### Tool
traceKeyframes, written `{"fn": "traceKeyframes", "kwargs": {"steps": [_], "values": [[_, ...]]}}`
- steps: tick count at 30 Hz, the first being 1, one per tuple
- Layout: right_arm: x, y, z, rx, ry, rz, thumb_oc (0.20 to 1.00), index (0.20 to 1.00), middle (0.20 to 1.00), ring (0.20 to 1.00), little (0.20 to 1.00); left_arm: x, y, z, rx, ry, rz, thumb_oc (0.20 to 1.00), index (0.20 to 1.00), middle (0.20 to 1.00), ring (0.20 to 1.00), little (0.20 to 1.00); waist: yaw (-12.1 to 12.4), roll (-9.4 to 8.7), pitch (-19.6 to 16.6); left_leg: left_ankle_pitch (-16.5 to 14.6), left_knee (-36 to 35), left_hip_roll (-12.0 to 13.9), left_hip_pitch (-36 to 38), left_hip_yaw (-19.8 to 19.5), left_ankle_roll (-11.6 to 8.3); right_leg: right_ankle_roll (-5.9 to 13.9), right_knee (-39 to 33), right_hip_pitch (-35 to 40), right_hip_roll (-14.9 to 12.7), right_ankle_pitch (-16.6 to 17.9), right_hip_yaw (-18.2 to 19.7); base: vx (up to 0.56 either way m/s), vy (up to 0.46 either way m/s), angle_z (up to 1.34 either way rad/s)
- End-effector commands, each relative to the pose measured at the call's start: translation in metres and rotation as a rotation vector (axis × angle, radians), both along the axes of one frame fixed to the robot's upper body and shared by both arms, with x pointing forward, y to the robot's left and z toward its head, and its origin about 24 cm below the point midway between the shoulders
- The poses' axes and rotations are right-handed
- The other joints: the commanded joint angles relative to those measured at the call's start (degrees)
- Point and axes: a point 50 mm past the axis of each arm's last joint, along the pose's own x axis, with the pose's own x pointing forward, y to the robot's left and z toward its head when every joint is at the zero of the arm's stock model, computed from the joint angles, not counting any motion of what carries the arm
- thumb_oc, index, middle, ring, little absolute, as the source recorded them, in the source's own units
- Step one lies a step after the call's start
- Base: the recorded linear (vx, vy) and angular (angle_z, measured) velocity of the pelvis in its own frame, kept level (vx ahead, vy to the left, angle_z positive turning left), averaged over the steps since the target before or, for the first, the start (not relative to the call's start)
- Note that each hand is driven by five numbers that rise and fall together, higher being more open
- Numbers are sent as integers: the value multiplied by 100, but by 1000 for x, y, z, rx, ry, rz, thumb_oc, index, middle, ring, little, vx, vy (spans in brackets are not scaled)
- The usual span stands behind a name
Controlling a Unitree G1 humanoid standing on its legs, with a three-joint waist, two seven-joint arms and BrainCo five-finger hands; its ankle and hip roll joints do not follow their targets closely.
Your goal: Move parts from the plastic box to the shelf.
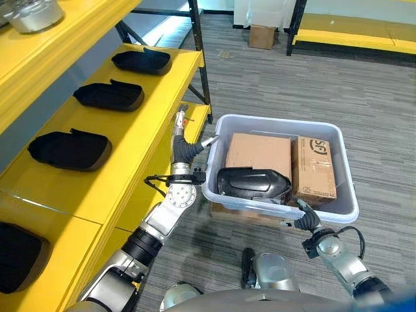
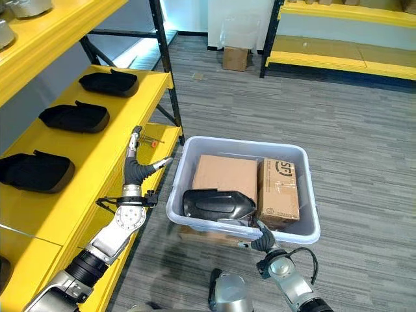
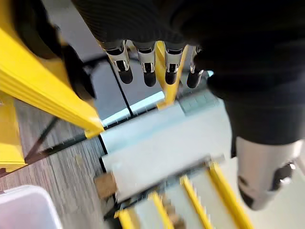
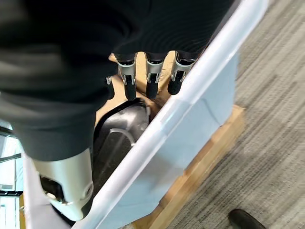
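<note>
Left hand (image 1: 184,151) hangs open and empty at frame centre-left, between shelf (image 1: 140,123) and plastic box (image 1: 344,195). Right hand (image 4: 143,76), fingers straight, hovers at the near rim, beside the black part (image 1: 252,184) lying in the box.

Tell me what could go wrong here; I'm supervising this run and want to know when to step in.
The right hand reaches over the near rim of the plastic box towards the black part; the arm could catch the rim and drag the box on the wooden block beneath it. The part lies wedged against two cardboard boxes, so it may jam when lifted. The left hand, fingers open, sits close to the yellow shelf edge and could knock it.
</note>
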Motion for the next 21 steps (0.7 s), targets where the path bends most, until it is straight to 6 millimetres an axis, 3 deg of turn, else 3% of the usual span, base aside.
{"fn": "traceKeyframes", "kwargs": {"steps": [1,4,6,7,9,10,11,12,13,15,16,17,19,21], "values": [[6,-8,12,-13,-55,10,1000,1000,1000,1000,1000,2,-5,28,174,-157,-64,1000,1000,1000,1000,1000,-68,-126,4,-135,1017,226,-327,56,-139,204,-840,776,27,111,-91,139,-141,-36],[5,-17,13,-35,-41,26,1000,1000,1000,1000,1000,5,1,29,253,-165,-65,1000,1000,1000,1000,1000,-147,-72,-11,-139,1484,399,-263,103,-194,90,-634,686,9,-56,-23,113,-103,-29],[4,-22,14,-48,-32,36,1000,1000,1000,1000,1000,5,5,28,266,-148,-72,1000,1000,1000,1000,1000,-158,-40,-2,-8,1975,514,-255,31,-353,-5,-547,648,51,-156,50,94,-87,-46],[4,-23,14,-52,-28,43,1000,1000,1000,1000,1000,6,6,27,276,-138,-80,1000,1000,1000,1000,1000,-144,-18,23,69,2196,529,-333,-123,-425,-36,-501,635,89,-179,130,86,-83,-57],[3,-23,12,-62,-24,70,1000,1000,1000,1000,1000,8,10,22,336,-114,-63,1000,1000,1000,1000,1000,-85,42,189,243,2584,367,-828,-957,-483,-53,-281,567,187,-231,504,28,85,-65],[5,-24,15,-81,-39,97,1000,1000,1000,1000,1000,7,16,14,379,-111,-25,1000,1000,1000,1000,1000,-109,85,322,79,1923,121,-887,-1380,-281,91,-70,395,114,-211,784,-52,331,-98],[5,-26,17,-92,-47,100,1000,1000,1000,1000,1000,7,18,11,387,-111,-20,1000,1000,1000,1000,1000,-137,98,340,35,1560,43,-798,-1428,-217,155,7,305,34,-203,829,-115,564,-135],[7,-29,21,-113,-67,103,1000,1000,1000,1000,1000,6,19,7,389,-110,-13,1000,1000,1000,1000,1000,-178,172,376,179,777,-30,-697,-1613,-264,259,95,142,-75,-182,895,-90,666,-126],[8,-34,27,-141,-87,93,1000,1000,1000,1000,1000,5,19,2,373,-94,-24,1000,1000,1000,1000,1000,-202,262,385,578,-124,-87,-577,-1904,-415,378,208,-19,-226,-170,971,-52,664,-107],[9,-38,30,-162,-101,75,1000,1000,1000,1000,1000,5,17,-3,355,-74,-47,1000,1000,1000,1000,1000,-164,290,427,1053,-417,66,-664,-2284,-546,420,311,-27,-319,-200,1134,2,419,-69],[12,-40,33,-175,-112,77,1000,1000,1000,1000,1000,5,20,-5,366,-74,-47,1000,1000,1000,1000,1000,-158,318,461,853,-515,71,-636,-2352,-372,446,467,-177,-402,-150,1193,19,287,-47],[14,-42,35,-185,-115,75,1000,1000,1000,1000,1000,5,20,-6,372,-70,-52,1000,1000,1000,1000,1000,-165,297,447,613,-503,-16,-541,-2433,-413,519,597,-205,-497,-285,1256,-39,352,-58],[18,-48,39,-201,-133,42,1000,1000,1000,1000,1000,9,18,-6,369,-66,-75,1000,1000,1000,1000,1000,-249,370,541,288,-253,-184,-524,-2212,-375,563,776,-326,-574,-323,1265,-2,321,-26],[18,-54,39,-198,-135,15,1000,1000,1000,1000,1000,13,13,-6,363,-44,-66,1000,1000,1000,1000,1000,-334,382,641,-81,-95,-399,-537,-2150,-244,714,721,-362,-624,-171,1424,2,232,45]]}}
